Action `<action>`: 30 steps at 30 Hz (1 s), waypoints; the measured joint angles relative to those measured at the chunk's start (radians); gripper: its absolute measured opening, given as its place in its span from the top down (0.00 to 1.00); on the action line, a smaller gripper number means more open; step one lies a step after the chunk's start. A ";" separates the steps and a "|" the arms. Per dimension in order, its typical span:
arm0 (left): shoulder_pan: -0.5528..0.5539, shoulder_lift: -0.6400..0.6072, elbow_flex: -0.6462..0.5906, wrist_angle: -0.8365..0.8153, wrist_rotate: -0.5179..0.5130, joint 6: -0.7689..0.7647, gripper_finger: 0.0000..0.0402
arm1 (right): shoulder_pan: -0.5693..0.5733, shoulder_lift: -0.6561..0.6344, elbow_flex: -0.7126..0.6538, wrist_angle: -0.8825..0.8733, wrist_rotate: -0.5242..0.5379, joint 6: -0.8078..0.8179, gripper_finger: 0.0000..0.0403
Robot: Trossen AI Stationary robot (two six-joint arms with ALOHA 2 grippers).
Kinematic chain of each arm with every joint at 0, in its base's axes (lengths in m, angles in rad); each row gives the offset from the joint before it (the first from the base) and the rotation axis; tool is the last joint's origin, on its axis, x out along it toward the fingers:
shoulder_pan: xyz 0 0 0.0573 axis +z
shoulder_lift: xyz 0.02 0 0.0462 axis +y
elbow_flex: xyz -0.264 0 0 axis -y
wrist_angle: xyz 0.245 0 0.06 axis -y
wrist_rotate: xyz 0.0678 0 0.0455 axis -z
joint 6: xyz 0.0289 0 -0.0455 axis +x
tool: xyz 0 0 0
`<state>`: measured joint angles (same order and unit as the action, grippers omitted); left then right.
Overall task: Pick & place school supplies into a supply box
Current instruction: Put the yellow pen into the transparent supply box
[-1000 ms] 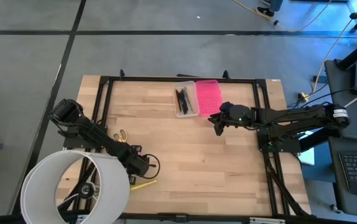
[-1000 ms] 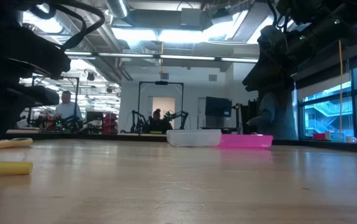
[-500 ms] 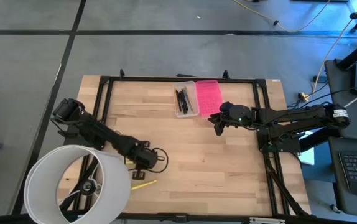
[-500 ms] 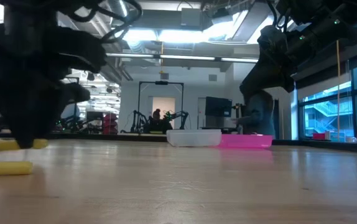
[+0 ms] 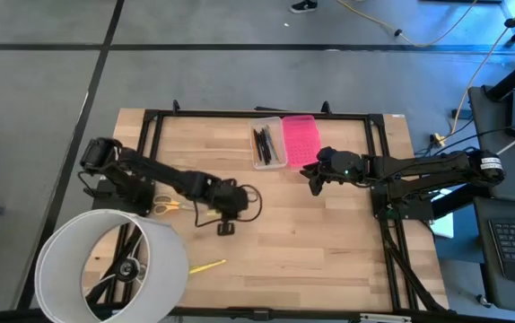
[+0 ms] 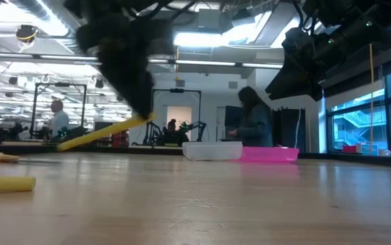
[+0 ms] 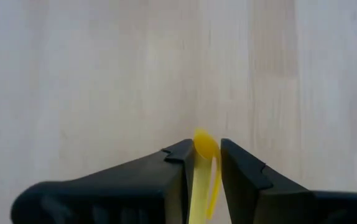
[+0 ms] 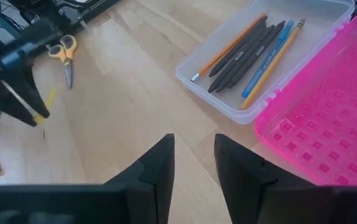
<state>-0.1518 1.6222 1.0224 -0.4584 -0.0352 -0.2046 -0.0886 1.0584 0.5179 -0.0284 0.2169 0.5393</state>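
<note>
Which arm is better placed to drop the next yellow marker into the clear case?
Left. The left claw is shut on a yellow marker, lifted off the table. The right claw holds nothing and hovers beside the clear case.

Pale matt wood table [image 5: 329, 233]; clear plastic box [image 8: 303, 37], glossy pink lid [image 8: 315, 124], seemingly plastic.

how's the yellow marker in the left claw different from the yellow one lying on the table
The held yellow marker is off the wood, clamped in the left claw; the loose yellow marker rests on the table. The held one slopes down to its free end; the loose one lies flat. The held one is over the table's middle; the loose one is near its front edge. Both are slim and yellow.
</note>
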 joint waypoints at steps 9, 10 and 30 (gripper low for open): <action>0.167 -0.002 0.181 0.070 0.001 0.274 0.87 | 0.000 0.000 0.000 0.000 0.000 0.006 0.71; 0.184 -0.002 0.199 0.073 0.001 0.328 0.87 | 0.000 0.000 0.000 0.000 0.000 0.006 0.71; 0.439 0.138 0.247 0.424 0.218 1.025 0.87 | 0.000 -0.001 0.000 0.002 0.046 0.034 0.71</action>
<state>0.2873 1.7607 1.2690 -0.0341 0.1825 0.8200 -0.0891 1.0576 0.5179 -0.0268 0.2625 0.5732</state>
